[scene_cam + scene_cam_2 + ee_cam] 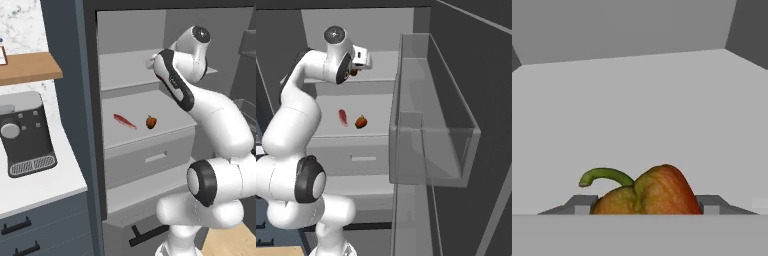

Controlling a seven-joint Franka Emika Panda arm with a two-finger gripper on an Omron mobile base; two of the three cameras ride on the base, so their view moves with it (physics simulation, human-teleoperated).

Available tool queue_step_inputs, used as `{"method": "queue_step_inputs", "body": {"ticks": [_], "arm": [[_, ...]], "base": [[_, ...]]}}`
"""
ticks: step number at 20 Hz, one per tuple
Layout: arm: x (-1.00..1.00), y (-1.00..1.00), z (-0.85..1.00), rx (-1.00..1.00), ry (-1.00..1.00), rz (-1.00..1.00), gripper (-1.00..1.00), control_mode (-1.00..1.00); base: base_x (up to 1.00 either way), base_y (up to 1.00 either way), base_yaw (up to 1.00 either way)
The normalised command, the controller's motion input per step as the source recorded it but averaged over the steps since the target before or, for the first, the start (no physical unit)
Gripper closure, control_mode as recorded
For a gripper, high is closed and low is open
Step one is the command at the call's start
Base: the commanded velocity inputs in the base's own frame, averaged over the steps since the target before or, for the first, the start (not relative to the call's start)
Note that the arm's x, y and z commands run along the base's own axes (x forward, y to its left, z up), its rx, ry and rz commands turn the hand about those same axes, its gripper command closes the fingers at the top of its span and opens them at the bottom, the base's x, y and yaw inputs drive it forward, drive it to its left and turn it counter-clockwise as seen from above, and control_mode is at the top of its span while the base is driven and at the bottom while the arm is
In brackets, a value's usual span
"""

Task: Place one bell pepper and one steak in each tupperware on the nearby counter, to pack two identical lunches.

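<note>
An orange-red bell pepper [647, 195] with a curved green stem sits between my two fingertips [582, 204], which press against both its sides. My gripper [647, 206] is shut on it, above the upper fridge shelf [637, 110]. In the right base view the gripper [355, 69] reaches into the upper shelf and a bit of the held pepper [353, 73] shows under it. On the shelf below lie a second bell pepper [151, 121] [361, 121] and a red steak [124, 121] [342, 117]. The counter [45, 185] lies to the left. The tupperware is out of view.
A black coffee machine [27, 132] stands on the counter under a wooden wall shelf [30, 67]. The open fridge door with its clear bin [431, 125] stands at the right. A grey drawer [150, 157] sits below the lower shelf.
</note>
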Motion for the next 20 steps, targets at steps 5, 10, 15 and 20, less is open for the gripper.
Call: {"method": "queue_step_inputs", "body": {"ticks": [5, 10, 15, 20], "arm": [[-1.0, -0.16, 0.02, 0.09, -0.01, -0.09, 1.0, -1.0], [-1.0, -0.09, -0.04, 0.0, -0.01, -0.01, 1.0, -1.0], [-1.0, -0.01, -0.27, 0.0, 0.0, 0.0, 1.0, -1.0], [-1.0, 0.0, -0.47, -0.08, 0.11, 0.0, 1.0, -1.0]], "base": [[0.0, 0.0, 0.0], [0.0, 0.0, 0.0], [0.0, 0.0, 0.0], [0.0, 0.0, 0.0]]}}
